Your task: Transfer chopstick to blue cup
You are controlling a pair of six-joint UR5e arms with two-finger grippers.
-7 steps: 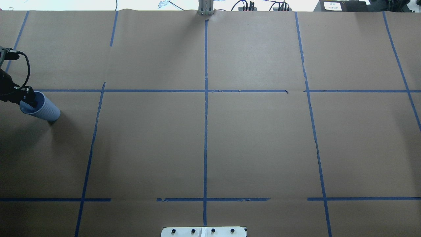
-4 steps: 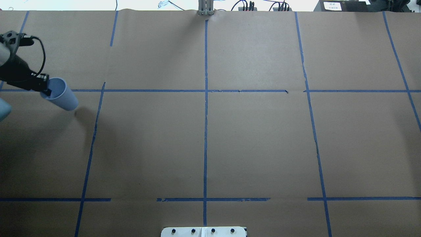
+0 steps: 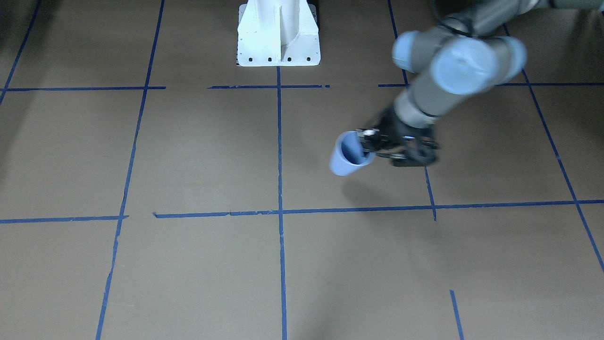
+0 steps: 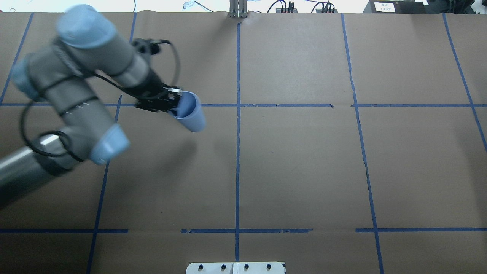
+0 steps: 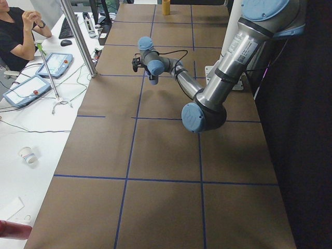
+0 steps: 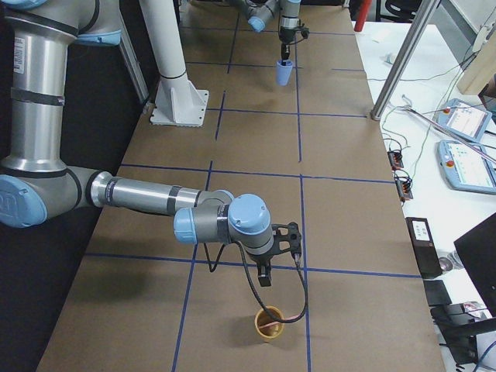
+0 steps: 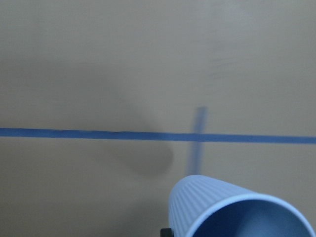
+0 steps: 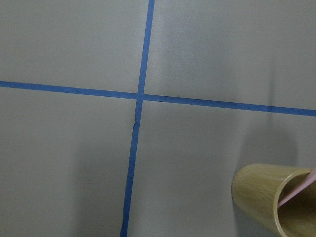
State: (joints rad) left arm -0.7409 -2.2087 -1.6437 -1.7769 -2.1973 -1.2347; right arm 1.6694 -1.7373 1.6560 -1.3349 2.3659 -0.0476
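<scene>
Left gripper [image 4: 175, 107] is clamping the blue cup [image 4: 191, 115] by its rim over brown paper [image 4: 304, 171].
Only the right-side views are showing the chopstick [image 8: 296, 188], in a tan cup [image 8: 256, 197] at six o'clock of the right gripper [image 6: 264, 279]; its grip I cannot tell.

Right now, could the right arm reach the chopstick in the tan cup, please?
Probably yes: the right arm's fingers hang close above the tan cup, whose open mouth leaves the chopstick exposed.
</scene>
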